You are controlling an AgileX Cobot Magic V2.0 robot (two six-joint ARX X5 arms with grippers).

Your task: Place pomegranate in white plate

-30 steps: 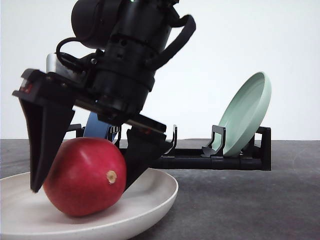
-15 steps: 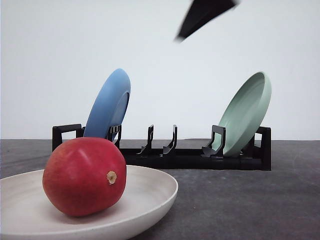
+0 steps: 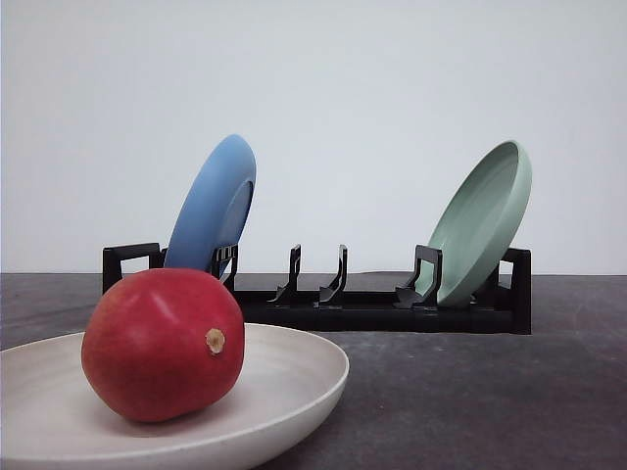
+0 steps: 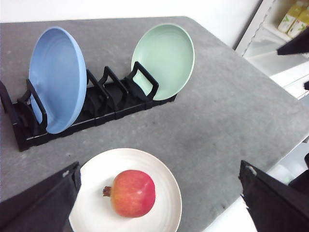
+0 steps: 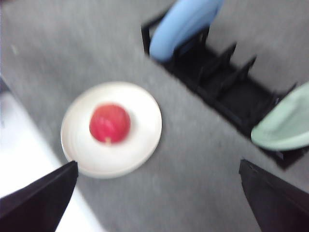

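In the front view we see the pomegranate (image 3: 163, 345) resting in the white plate (image 3: 294, 377), which sits at the near left of the grey surface (image 3: 490, 392). The fruit lies near the plate's middle, its tan stem nub facing us. Behind it a black rack (image 3: 392, 308) runs across the surface, with a blue plate (image 3: 214, 206) leaning in its left end and a green plate (image 3: 482, 220) leaning in its right end; the slots between them hold nothing.

In the left wrist view we look down past the left hand (image 4: 159, 205), whose two dark fingers (image 4: 41, 205) are spread wide apart with nothing between them. The pomegranate (image 4: 133, 193) sits in the white plate (image 4: 96, 203), near its middle, and the plate lies close to the surface's edge. The rack (image 4: 96, 104) stands well apart from it, carrying the blue plate (image 4: 57, 77) and the green plate (image 4: 164, 58).

The right wrist view is blurred. The right hand (image 5: 159, 203) is also wide open and grips nothing, its fingers (image 5: 38, 200) well apart. We make out the pomegranate (image 5: 109, 123) in the white plate (image 5: 140, 140) by the surface's edge, with the rack (image 5: 227, 92), blue plate (image 5: 181, 24) and green plate (image 5: 285, 121) beyond.
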